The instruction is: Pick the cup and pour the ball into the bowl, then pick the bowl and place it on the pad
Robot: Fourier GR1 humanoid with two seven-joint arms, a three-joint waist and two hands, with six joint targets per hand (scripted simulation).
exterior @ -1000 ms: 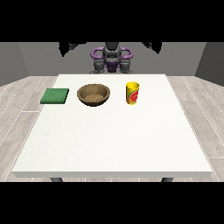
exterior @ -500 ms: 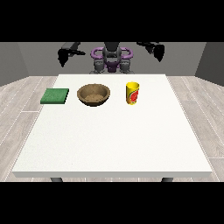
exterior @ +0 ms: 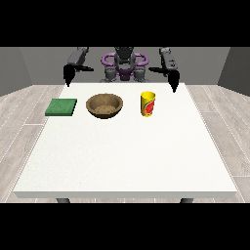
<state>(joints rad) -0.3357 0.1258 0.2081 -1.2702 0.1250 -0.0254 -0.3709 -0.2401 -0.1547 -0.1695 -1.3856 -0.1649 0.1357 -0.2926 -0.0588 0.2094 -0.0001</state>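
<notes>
A yellow cup (exterior: 148, 104) with a red label stands upright on the white table (exterior: 127, 151), right of centre at the back. No ball shows from here. Left of it sits a brown wooden bowl (exterior: 104, 105), and further left lies a flat green pad (exterior: 61, 107). The hand at the view's right (exterior: 173, 80) hangs over the table's back edge, fingers pointing straight down, behind and to the right of the cup. The hand at the view's left (exterior: 68, 75) hangs likewise behind the pad, holding nothing.
The robot's torso (exterior: 124, 66) stands behind the table's back edge. A wide bare stretch of white tabletop lies between the objects and the near edge. Wooden floor surrounds the table.
Both arms have swung down and forward: the hands, raised at shoulder height before, now hang lower over the table's back edge. Cup, bowl and pad have not moved.
</notes>
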